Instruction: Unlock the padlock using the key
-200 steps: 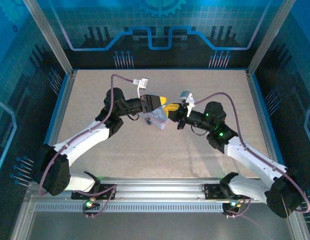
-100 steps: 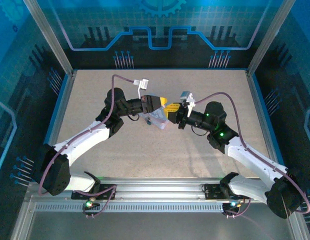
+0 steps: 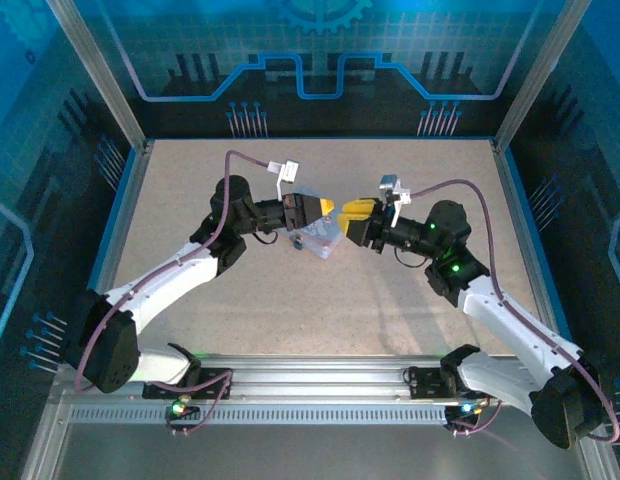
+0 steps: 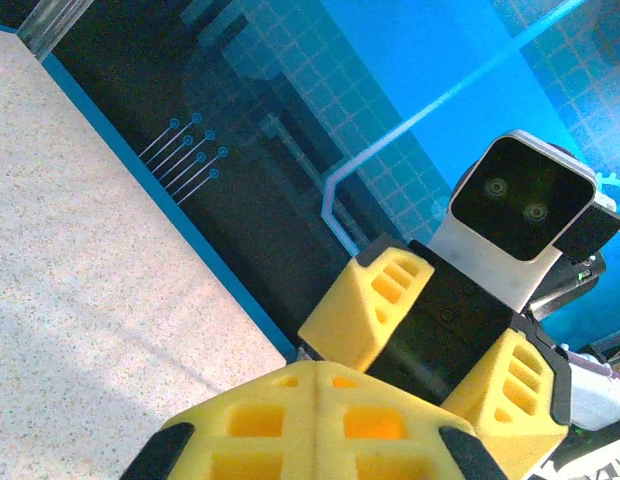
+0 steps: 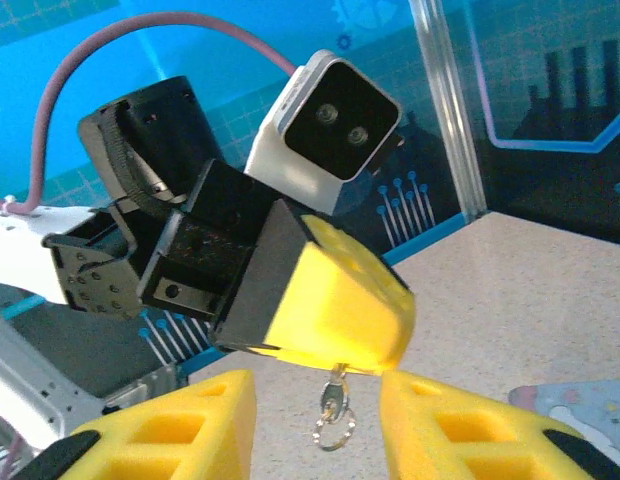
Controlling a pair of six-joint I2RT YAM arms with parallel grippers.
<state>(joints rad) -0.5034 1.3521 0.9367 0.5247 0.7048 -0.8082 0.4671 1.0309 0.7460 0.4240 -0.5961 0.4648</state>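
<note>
Top external view: both arms reach in twd mid-table, grippers nearly tip to tip above the speckled table point(image 3: 250, 310). Left gripper point(image 3: 328, 207) comes in from the left, right gripper point(image 3: 350, 210) from the right, w/ a small gap btwn their yellow tips. Pale tin box point(image 3: 320, 240) lies on the table just on the near side of the left gripper's tips. Can't tell from here if anything touches it.

Right wrist view: left gripper's yellow fingers are pressed together, pinching the key point(image 5: 335, 392) at their tip. Key hangs down from the pads, a small metal piece w/ a thin ring point(image 5: 332, 432) dangling at its lower end. Right gripper's own fingers are spread, one each side of the key, not touching it, so the key sits in the gap btwn them. Corner of the pale tin box shows at lower right, on the table.

Left wrist view: own fingers meet tight, no gap along the seam. Opposite, right gripper faces in w/ its two yellow fingers apart, black palm btwn them, wrist camera point(image 4: 525, 205) above.
</note>
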